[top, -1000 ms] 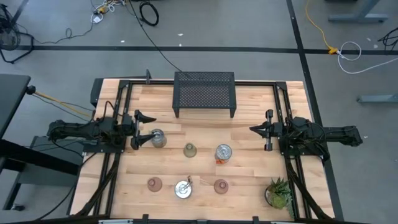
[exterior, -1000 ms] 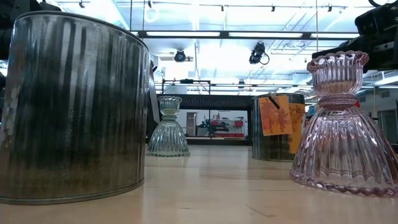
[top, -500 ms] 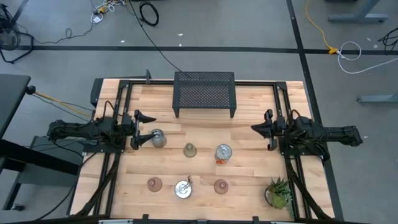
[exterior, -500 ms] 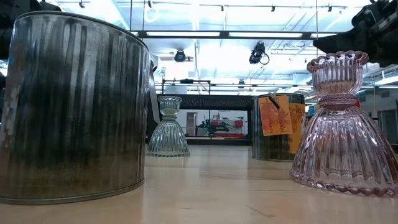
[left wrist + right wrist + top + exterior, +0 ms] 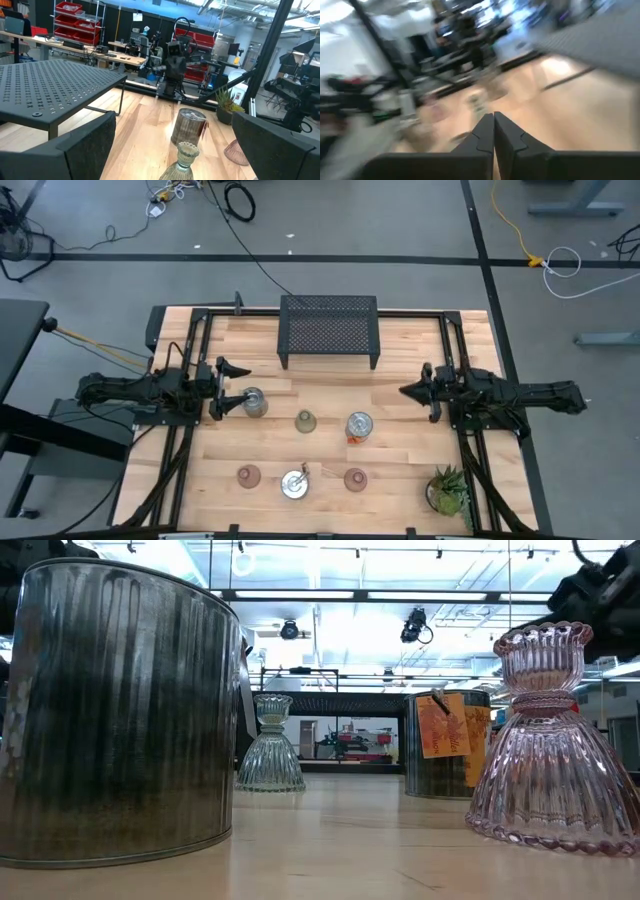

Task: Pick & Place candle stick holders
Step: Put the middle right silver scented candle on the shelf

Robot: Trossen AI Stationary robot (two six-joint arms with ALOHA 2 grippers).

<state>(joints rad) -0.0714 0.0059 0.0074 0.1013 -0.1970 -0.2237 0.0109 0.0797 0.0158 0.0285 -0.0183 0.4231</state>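
Where left pincer [image 5: 232,386] gapes, silver-topped can [image 5: 253,402] beside

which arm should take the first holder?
Probably left. The left gripper is open and sits nearer the green glass holder. The right gripper is shut and farther from any holder.

My light wooden surface [image 5: 400,470] stands on a grey concrete floor [image 5: 400,220] crossed by dark tape lines. Black cables [image 5: 240,200] and a yellow cord [image 5: 515,225] trail over the floor. Around me is a workshop: red storage shelves [image 5: 75,20] along the far wall, cluttered workbenches [image 5: 115,52], and bright strip lights [image 5: 300,595] under a white ceiling.
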